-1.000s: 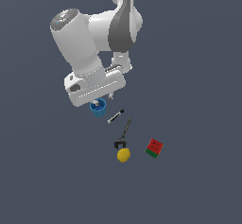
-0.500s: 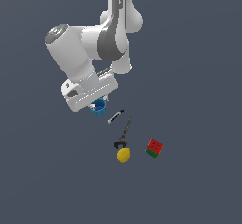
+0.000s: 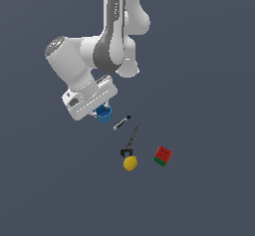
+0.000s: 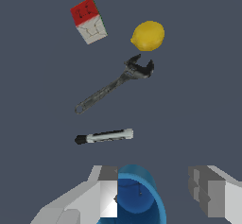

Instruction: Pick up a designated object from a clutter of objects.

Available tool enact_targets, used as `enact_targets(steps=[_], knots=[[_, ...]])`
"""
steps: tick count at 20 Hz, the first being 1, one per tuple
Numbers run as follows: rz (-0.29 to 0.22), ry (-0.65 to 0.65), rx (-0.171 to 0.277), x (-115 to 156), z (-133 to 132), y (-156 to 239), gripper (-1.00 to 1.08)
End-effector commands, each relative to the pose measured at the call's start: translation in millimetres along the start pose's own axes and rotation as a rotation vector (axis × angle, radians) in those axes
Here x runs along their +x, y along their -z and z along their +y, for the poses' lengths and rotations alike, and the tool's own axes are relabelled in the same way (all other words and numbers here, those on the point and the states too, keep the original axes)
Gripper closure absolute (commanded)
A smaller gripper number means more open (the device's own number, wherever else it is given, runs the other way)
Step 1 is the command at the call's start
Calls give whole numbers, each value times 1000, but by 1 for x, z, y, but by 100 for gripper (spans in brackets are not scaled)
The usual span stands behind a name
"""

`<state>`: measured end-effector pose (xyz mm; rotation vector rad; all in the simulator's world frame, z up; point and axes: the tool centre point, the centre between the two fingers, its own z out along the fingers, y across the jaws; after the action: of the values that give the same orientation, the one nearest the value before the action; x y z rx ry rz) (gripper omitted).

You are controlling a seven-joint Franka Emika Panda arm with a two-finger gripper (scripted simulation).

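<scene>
A: Status at the gripper (image 4: 153, 197)?

B: Fingers (image 4: 106, 194) stand wide apart. One shows over the cup (image 4: 137, 197), still above it; the other stands clear beside it. No squeeze yet. In the exterior view the cup (image 3: 104, 114) shows just under the hand, at the clutter's near end.

A: Progress?

B: I judge the approach not yet done; closing and lifting remain. Whether the cup rests on the surface, cannot tell.

A: Count, near to far from the wrist camera.

B: One cup. One marker (image 4: 105, 136), just beyond it. One wrench (image 4: 113, 84), its jaw end close to the lemon. One lemon (image 4: 148, 36). One block (image 4: 88, 21), apart from the lemon. Five items, none touched.
</scene>
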<state>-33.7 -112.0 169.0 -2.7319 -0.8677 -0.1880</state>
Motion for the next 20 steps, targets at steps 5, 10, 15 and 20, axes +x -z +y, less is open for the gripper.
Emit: enact_targets(steps=[5, 10, 15, 20], knots=[[24, 73, 6, -22, 9, -14, -20], [41, 127, 6, -39, 16, -25, -20], [55, 177, 3, -57, 22, -34, -20], [64, 215, -2, -71, 25, -42, -20]])
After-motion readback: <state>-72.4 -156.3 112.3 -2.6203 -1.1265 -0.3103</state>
